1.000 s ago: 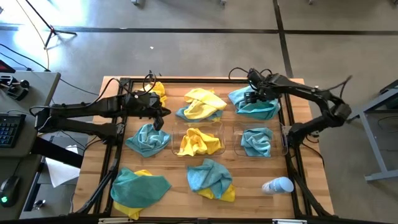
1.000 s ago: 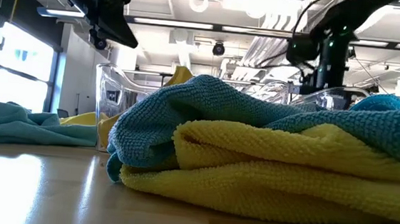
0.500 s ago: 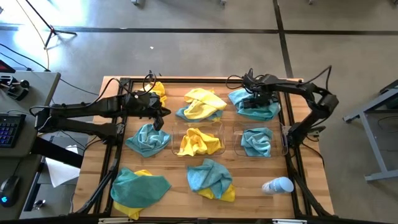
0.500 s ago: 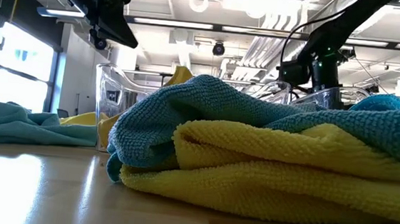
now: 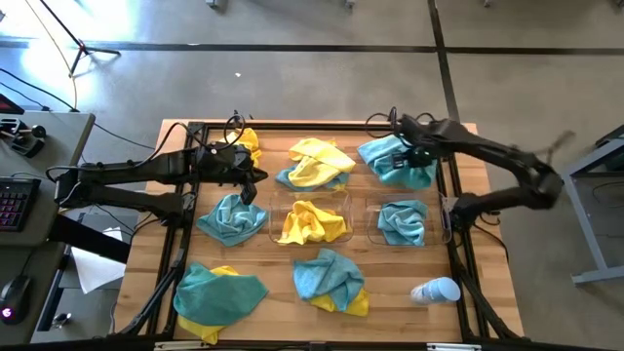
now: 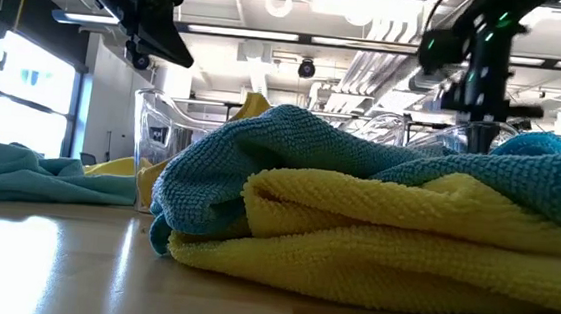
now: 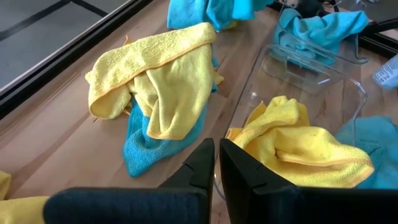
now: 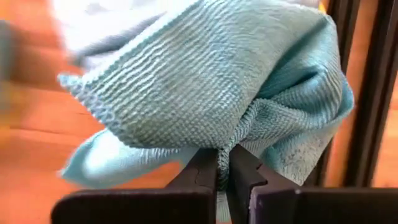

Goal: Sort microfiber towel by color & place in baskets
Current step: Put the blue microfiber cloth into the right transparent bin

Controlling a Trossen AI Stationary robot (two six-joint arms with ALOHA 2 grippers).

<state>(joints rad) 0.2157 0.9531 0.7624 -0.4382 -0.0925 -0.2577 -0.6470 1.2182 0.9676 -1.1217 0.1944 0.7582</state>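
Observation:
My right gripper [image 5: 417,156] is shut on a teal towel [image 5: 395,161] at the table's far right. My left gripper [image 5: 253,185] is shut and empty. It hovers left of the two clear baskets, above a teal towel [image 5: 232,216]. The left basket [image 5: 347,200] holds a yellow towel [image 5: 312,222]. The right basket [image 5: 370,210] holds a teal towel [image 5: 402,222]. A yellow towel lies over a blue one [image 5: 314,164] at the far middle, and both show in the left wrist view [image 7: 155,93]. My right gripper pinches a bunched fold of the teal towel [image 8: 244,130] between its two fingers, several layers gathered together. The fingers come from above, pointing down. The rest of the towel spreads and hangs around the fingers. I cannot tell whether its lower part lies on the table.
Teal-over-yellow towel heaps lie near the front edge at the left [image 5: 219,292] and the middle [image 5: 330,280]. A yellow towel [image 5: 249,141] lies at the far left. A white and light-blue bottle [image 5: 436,291] lies at the front right. A black metal frame [image 5: 454,244] borders the table.
My right gripper has dipped down onto the far-right teal towel, then risen and shifted a little toward the table's right edge. The towel's pinched part has been drawn up with it.

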